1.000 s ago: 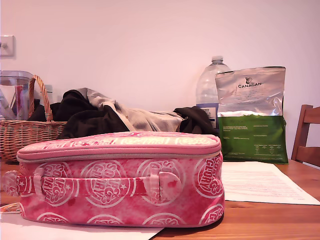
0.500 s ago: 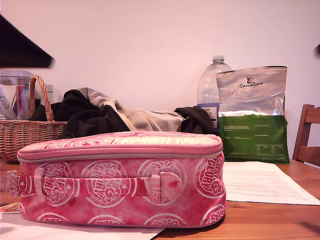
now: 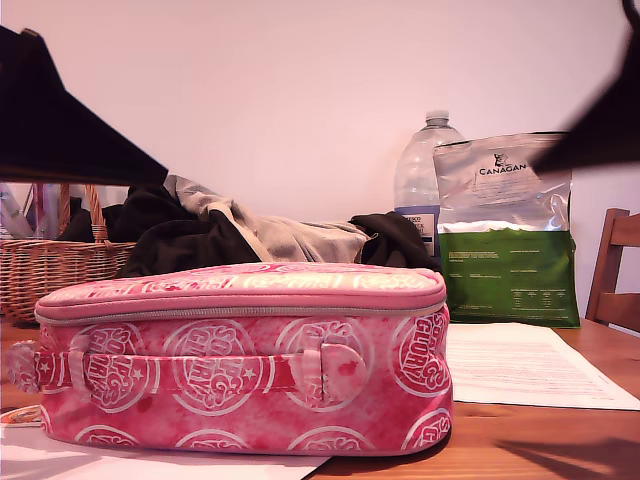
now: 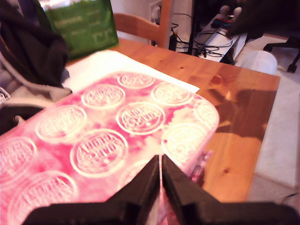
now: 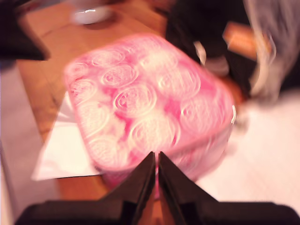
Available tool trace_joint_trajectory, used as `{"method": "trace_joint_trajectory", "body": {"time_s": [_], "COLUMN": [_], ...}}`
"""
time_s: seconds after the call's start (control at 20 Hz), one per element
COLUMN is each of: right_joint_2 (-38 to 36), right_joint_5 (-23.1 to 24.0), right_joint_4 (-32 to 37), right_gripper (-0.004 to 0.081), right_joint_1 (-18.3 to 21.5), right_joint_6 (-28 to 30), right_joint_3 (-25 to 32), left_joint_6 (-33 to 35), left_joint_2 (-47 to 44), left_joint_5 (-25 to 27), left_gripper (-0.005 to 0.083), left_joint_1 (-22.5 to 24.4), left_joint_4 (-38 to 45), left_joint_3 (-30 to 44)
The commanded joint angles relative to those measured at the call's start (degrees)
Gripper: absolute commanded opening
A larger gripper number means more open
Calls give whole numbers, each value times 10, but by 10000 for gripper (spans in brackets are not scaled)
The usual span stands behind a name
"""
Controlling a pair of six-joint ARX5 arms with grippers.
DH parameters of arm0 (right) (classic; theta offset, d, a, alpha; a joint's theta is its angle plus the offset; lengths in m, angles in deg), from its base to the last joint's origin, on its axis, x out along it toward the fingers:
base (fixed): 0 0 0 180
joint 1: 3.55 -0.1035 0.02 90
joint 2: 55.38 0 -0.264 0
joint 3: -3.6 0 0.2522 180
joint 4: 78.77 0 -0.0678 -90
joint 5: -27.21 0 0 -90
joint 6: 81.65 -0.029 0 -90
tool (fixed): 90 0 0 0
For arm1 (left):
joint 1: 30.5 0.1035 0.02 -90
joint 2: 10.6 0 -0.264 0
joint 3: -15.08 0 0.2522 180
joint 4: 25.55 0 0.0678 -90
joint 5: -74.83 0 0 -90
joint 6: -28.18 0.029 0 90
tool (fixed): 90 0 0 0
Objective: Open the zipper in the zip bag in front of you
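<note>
The pink zip bag (image 3: pixel 240 370) lies flat on the wooden table, its strap handle (image 3: pixel 190 372) facing the exterior camera. The silver-grey zipper (image 3: pixel 240 312) runs just under the top panel and looks closed. My first gripper (image 4: pixel 160 161) hangs shut above the zip bag (image 4: pixel 108 136), holding nothing. My second gripper (image 5: pixel 156 157) is also shut and hovers over the blurred zip bag (image 5: pixel 145 108). In the exterior view, dark arm shapes show at the upper left (image 3: pixel 60 120) and upper right (image 3: pixel 600 125), both above the bag and apart from it.
Behind the bag are a wicker basket (image 3: pixel 50 265), a heap of dark and grey clothes (image 3: pixel 250 235), a water bottle (image 3: pixel 420 170) and a silver-green foil pouch (image 3: pixel 505 230). White paper (image 3: pixel 520 365) lies at the exterior view's right, near a wooden chair (image 3: pixel 612 270).
Dark arm shapes have come into the exterior view from the upper left and upper right and grown larger. The bag has not moved.
</note>
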Motion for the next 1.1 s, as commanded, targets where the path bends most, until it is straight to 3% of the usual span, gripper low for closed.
{"method": "trace_joint_trajectory", "body": {"time_s": [0.0,0.2,0.5,0.75,1.05], "right_joint_2": [62,214,401,508,607], "right_joint_5": [-40,-134,-228,-270,-275], "right_joint_4": [1,1,-1,-30,-51], "right_gripper": [-12,-11,-11,-10,-11], "right_joint_1": [22,76,133,148,149], "right_joint_6": [47,154,209,255,268], "right_joint_3": [-24,-111,-246,-325,-369], "left_joint_6": [6,9,9,9,8], "left_joint_2": [17,33,37,71,132], "left_joint_5": [2,11,28,28,28], "left_gripper": [-19,-19,-19,-19,-19], "left_joint_1": [-2,-2,-2,-2,-2], "left_joint_4": [14,37,64,87,155], "left_joint_3": [1,1,1,1,1]}}
